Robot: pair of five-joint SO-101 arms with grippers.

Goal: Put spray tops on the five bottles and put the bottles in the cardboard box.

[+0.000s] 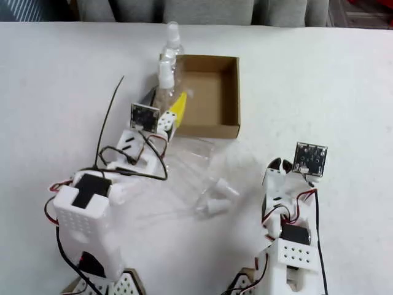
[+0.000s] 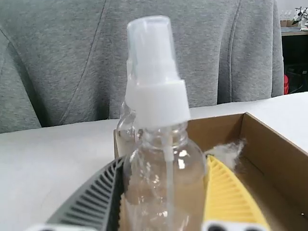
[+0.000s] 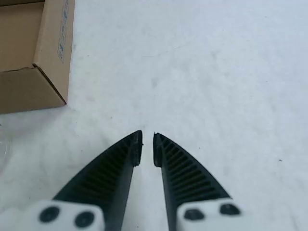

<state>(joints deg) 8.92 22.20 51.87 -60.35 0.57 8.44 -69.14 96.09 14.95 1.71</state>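
The left gripper (image 2: 163, 197) is clamped on a clear bottle (image 2: 161, 178), with 1 grey finger (image 2: 91, 202) and 1 yellow finger (image 2: 231, 192) pressed against its sides. The bottle stands upright and carries a white spray top (image 2: 154, 72). In the high view this held bottle (image 1: 164, 89) is at the left wall of the cardboard box (image 1: 236, 92), above the middle of the frame. A 2nd capped bottle (image 1: 173, 40) stands just behind it, at the top of the frame beside the box's far left corner.

Clear bottles (image 1: 202, 163) lie on their sides on the white table (image 1: 344, 80) in the middle of the high view, with white spray tops (image 1: 216, 195) at their lower ends. I cannot tell how many there are.

The right gripper (image 3: 147, 149) sits over bare table at the lower right of the high view. Its 2 black fingers are almost together, with only a thin slit between the tips, and they hold nothing. A corner of the box (image 3: 48, 53) shows at the upper left of the right wrist view.
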